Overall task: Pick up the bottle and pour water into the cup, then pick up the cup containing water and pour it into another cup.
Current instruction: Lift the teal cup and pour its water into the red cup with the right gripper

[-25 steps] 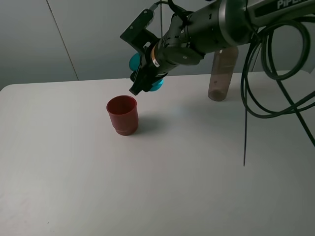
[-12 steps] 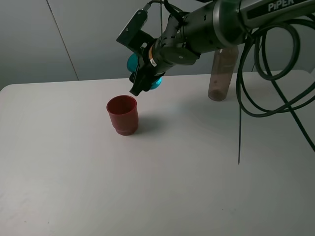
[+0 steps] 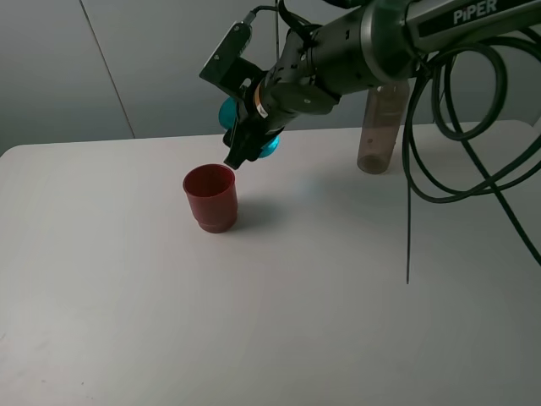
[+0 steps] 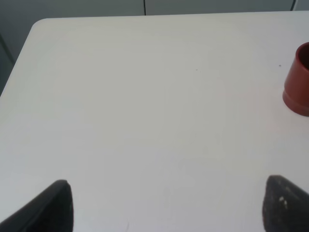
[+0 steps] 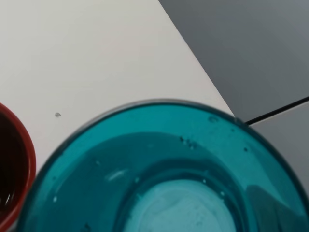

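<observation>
The right gripper (image 3: 248,137) is clamped on the teal cup (image 3: 270,147) and holds it tilted in the air, just above and behind the red cup (image 3: 210,196). Droplets cling inside the teal cup, and the red cup's dark interior shows small glints, though how much water it holds cannot be told. The bottle (image 3: 379,127) stands upright on the table (image 3: 279,304), well to the right of the red cup, while the left gripper (image 4: 169,208) hovers apart from the red cup, jaws wide with nothing between them.
</observation>
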Controlling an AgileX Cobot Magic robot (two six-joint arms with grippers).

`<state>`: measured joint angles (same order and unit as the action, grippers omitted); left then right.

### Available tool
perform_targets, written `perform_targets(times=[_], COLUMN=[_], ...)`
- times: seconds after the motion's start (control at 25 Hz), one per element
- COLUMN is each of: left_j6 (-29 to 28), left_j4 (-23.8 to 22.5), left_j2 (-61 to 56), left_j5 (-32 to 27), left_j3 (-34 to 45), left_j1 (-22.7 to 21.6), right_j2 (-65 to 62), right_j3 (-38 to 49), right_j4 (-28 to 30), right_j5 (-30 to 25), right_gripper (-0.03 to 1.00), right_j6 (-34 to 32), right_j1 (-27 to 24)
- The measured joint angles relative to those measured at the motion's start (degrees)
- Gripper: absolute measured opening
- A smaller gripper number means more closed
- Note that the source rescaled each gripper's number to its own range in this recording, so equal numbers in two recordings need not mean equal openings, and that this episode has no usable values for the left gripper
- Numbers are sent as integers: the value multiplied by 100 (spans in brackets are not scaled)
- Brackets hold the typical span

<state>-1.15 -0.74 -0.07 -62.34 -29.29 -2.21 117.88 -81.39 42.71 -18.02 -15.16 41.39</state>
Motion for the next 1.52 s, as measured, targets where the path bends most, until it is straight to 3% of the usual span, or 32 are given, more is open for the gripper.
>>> perform_targets(times=[0.4,0.56,0.96,1.16,1.52], left_j6=[0,0,0,0,0], left_j4=[0,0,0,0,0], left_j2=[0,0,0,0,0], left_j5=[0,0,0,0,0], left_j3=[0,0,0,0,0], left_j1=[0,0,0,0,0], right_j2=[129,291,301,352,614], right_j3=[-361,-626,-889,-921,-1499], right_j4=[-235,-545,-1508,-1692,-1824], right_j5=[-528,-924,-1246,-1352,-2062], right_gripper=[10,10,10,10,10], right_j6=[360,717,1717,2046,2661], right_j1=[23,35,158,200,238])
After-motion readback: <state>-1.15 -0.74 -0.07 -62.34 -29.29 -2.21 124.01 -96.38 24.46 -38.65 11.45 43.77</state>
